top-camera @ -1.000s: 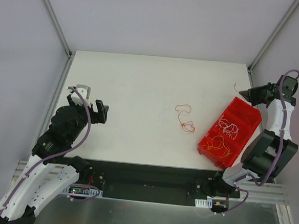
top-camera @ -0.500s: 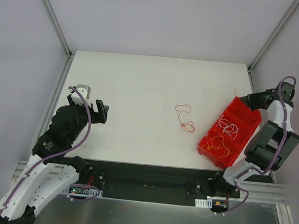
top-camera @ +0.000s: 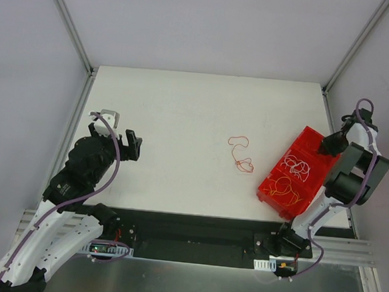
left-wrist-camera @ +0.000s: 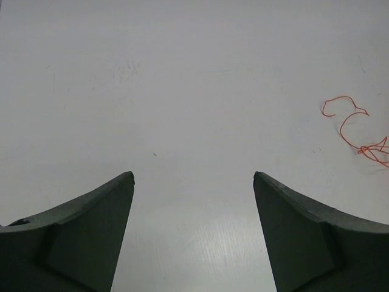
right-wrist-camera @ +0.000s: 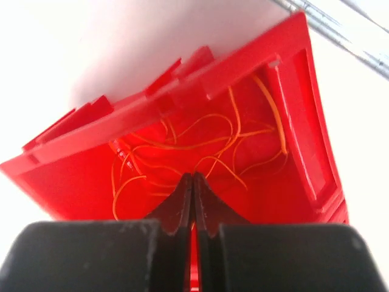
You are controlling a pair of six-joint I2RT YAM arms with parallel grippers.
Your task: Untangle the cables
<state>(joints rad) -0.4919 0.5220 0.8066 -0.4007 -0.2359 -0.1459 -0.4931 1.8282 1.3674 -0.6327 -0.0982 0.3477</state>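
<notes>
A red-orange cable (top-camera: 241,152) lies curled and partly knotted on the white table (top-camera: 183,112); it also shows at the right edge of the left wrist view (left-wrist-camera: 358,131). A red bin (top-camera: 269,188) at the right holds whitish cables (top-camera: 295,165) and yellow-orange cables (top-camera: 285,190). My right gripper (top-camera: 328,143) hangs over the bin's far right corner. In the right wrist view its jaws (right-wrist-camera: 192,177) are pressed shut above orange cables (right-wrist-camera: 206,143) inside the bin (right-wrist-camera: 182,91). The strand it carries is hard to see against the red. My left gripper (top-camera: 133,145) is open and empty (left-wrist-camera: 193,175) at the table's left.
Metal frame posts (top-camera: 86,65) stand at the table's back corners. The bin lies diagonally near the right edge of the table. A black rail (top-camera: 195,233) runs along the near edge between the arm bases.
My right gripper, shut with a red strand sticking up from it earlier, has swung from beyond the bin's far corner down and right over the bin. The strand no longer shows. The left arm is still.
</notes>
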